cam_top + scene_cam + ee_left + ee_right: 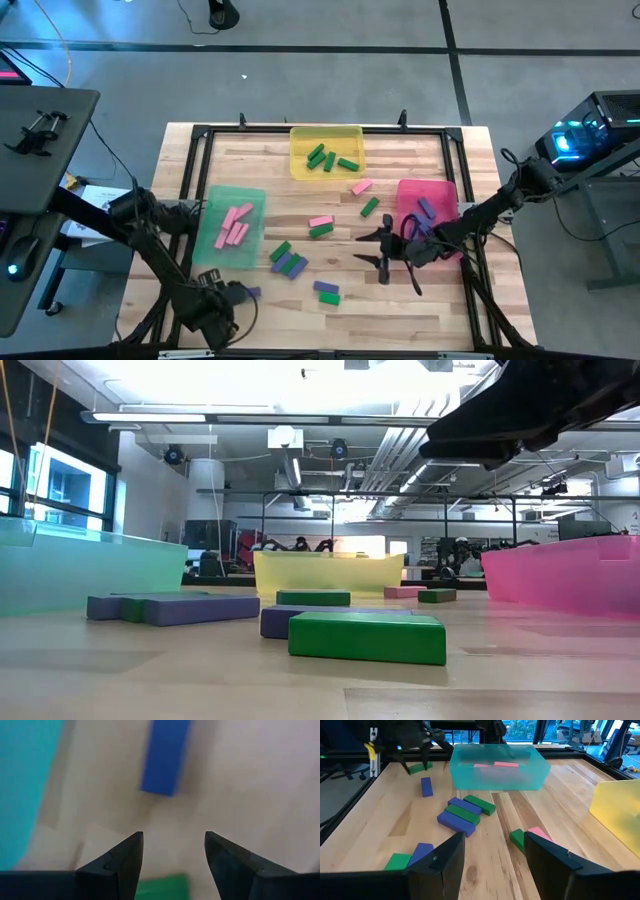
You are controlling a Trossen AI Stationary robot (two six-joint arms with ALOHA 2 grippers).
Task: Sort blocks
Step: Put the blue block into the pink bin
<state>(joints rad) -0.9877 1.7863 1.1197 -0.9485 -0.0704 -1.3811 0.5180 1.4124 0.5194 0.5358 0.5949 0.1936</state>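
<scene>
Small pink, green and purple blocks lie flat on the wooden table. My left gripper point(240, 292) point(173, 851) is open near the near-left corner. It stands above a green block point(420, 767) point(160, 887), with a purple block point(166, 757) point(426, 786) just beyond. My right gripper point(365, 248) point(492, 850) is open and hovers mid-table beside the pink tray point(428, 215), facing the table's left. Ahead of it lie a purple-and-green cluster point(465, 812) point(287, 260), a pink and green pair point(527, 837) and a purple and green pair point(327, 291) point(367, 637).
The green tray point(230, 228) holds pink blocks. The yellow tray point(326, 152) holds green ones, and the pink tray holds purple ones. Loose pink point(361, 186) and green point(369, 206) blocks lie between the yellow and pink trays. A black frame point(200, 135) rims the table.
</scene>
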